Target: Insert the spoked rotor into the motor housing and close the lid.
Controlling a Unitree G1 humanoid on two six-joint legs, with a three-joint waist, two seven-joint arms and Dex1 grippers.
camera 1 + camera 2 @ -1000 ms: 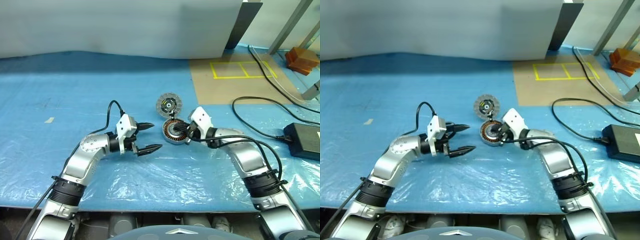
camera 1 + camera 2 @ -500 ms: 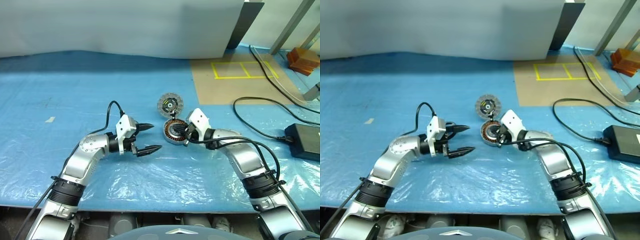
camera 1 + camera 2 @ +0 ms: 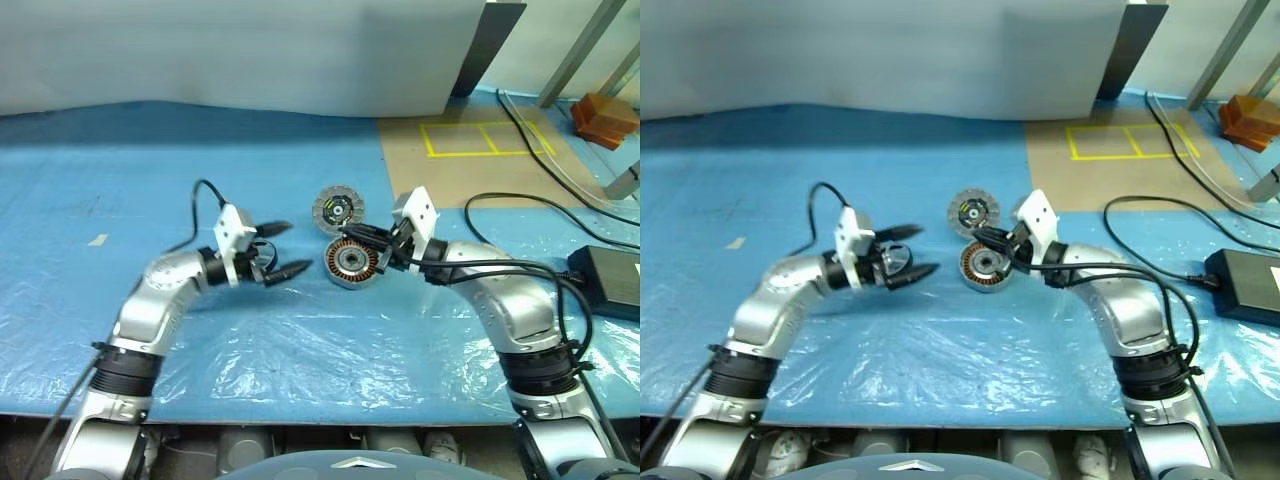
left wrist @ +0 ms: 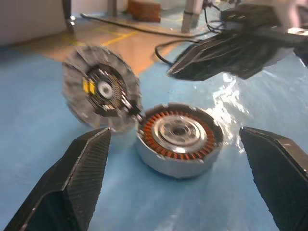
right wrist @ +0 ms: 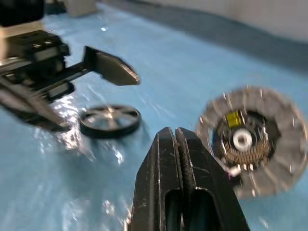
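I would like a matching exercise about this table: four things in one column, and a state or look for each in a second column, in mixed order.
Things:
1. left hand
2. right hand
3. lid
4. metal cup

States or looks:
A. grey-white segments around a dark middle
B. fingers wide open
C. ring of copper windings inside
D. fingers shut, holding nothing

Pairs: 1-B, 2-D, 3-A, 4-C

Workshop: plastic-sheeted bench (image 3: 300, 370), cables (image 3: 520, 225), floor tape (image 3: 485, 138).
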